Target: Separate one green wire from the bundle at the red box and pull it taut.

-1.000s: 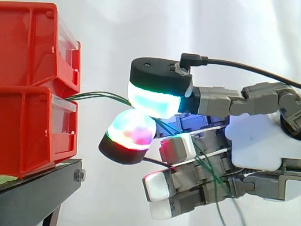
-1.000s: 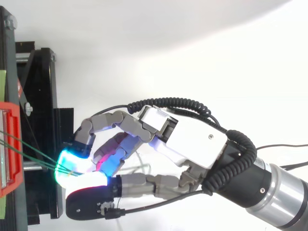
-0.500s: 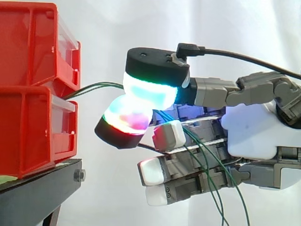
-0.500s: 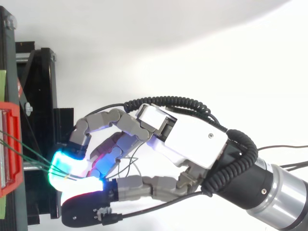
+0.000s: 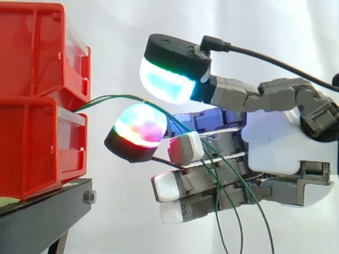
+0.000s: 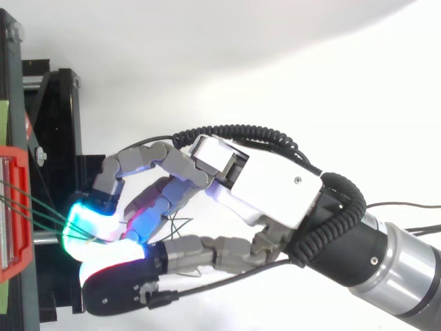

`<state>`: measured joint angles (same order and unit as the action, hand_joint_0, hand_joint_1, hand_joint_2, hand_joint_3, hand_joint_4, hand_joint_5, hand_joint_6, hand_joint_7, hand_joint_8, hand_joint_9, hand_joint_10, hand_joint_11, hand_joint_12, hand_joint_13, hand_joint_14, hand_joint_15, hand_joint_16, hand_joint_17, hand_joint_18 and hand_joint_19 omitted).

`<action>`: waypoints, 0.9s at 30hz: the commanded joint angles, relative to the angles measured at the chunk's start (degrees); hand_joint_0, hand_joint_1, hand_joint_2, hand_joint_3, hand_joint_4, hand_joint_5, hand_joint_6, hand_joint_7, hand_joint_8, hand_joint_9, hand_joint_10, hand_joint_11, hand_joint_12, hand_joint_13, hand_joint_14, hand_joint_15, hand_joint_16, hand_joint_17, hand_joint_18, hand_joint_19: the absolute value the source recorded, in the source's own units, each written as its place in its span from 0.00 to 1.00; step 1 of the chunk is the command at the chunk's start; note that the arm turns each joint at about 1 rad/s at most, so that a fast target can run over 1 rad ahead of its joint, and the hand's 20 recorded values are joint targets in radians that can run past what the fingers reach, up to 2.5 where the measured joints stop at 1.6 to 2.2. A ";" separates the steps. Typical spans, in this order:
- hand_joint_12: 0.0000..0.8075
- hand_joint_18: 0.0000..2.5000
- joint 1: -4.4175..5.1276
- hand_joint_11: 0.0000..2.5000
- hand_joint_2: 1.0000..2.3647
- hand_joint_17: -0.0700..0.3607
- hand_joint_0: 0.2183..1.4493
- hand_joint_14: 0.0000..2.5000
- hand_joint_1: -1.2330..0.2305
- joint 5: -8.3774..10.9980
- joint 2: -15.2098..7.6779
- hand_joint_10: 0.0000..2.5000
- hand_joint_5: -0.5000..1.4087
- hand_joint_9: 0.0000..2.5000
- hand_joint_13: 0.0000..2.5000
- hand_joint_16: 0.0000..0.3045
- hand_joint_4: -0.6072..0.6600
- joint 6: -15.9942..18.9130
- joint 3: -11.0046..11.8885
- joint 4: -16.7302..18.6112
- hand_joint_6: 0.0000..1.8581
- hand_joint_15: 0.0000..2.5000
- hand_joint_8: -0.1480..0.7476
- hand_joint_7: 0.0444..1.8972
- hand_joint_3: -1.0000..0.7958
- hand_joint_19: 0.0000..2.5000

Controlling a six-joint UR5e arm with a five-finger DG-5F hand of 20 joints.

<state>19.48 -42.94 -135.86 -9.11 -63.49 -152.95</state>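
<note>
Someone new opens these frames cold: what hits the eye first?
The robot hand reaching in from the right of the side view, its thick pads glowing cyan, green and red. Next, the stacked red bins at the left edge on a black stand. Thin green wires arc out from between the bins and pass through the gap between the foremost pads, then trail down across the robot hand.

We find the bins (image 5: 32,106) glossy red plastic with clear plastic fronts (image 5: 74,129), the stand (image 5: 47,211) matt black metal, the wires (image 5: 116,97) smooth and green-sheathed, the hand (image 5: 275,143) shelled in glossy white plastic, its wrist (image 6: 406,265) brushed metal, the curtain (image 5: 116,21) matt white cloth.
</note>
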 commanded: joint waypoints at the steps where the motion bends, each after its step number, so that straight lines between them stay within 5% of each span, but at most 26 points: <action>1: 0.45 0.37 -0.40 0.43 0.00 0.41 0.33 0.01 0.42 -0.92 0.06 0.01 0.16 0.54 0.47 0.15 0.59 -0.47 0.04 0.20 0.47 0.22 0.50 0.50 0.32 0.16; 12: 0.45 0.38 -0.40 0.43 0.01 0.41 0.34 0.01 0.33 -0.83 -0.02 0.01 0.16 0.52 0.46 0.15 0.50 -0.64 -0.05 0.64 0.49 0.22 0.51 0.52 0.44 0.16; 27: 0.43 0.36 -0.32 0.42 0.01 0.39 0.41 0.01 0.24 -0.65 0.06 0.01 0.15 0.48 0.44 0.15 0.46 -0.55 -0.05 0.55 0.49 0.22 0.47 0.51 0.43 0.15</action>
<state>19.13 -43.64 -135.84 -9.70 -63.54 -152.37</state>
